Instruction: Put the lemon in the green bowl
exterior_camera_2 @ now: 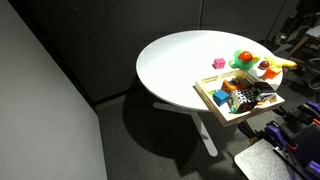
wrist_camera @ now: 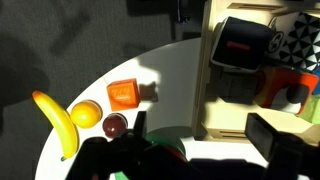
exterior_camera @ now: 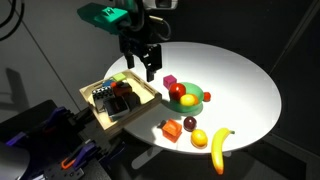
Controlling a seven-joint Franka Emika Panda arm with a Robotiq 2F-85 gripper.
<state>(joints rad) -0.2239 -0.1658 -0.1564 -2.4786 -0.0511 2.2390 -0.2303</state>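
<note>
The green bowl [exterior_camera: 203, 97] sits on the white table to the right of the wooden tray and holds a red apple [exterior_camera: 186, 99]. It also shows in an exterior view [exterior_camera_2: 245, 58] and at the bottom of the wrist view [wrist_camera: 165, 143]. A small pale yellow-green cube lies at the tray's far corner. I can just make it out at the right edge of the wrist view. My gripper [exterior_camera: 148, 66] hangs open and empty above the table, between tray and bowl. Its fingers [wrist_camera: 205, 140] are spread wide.
The wooden tray [exterior_camera: 103, 118] holds several dark objects. A pink cube [exterior_camera: 170, 80], orange cube [exterior_camera: 172, 129], dark plum [exterior_camera: 190, 123], golden-yellow fruit [exterior_camera: 199, 138] and banana [exterior_camera: 220, 148] lie around the bowl. The table edge is near the front.
</note>
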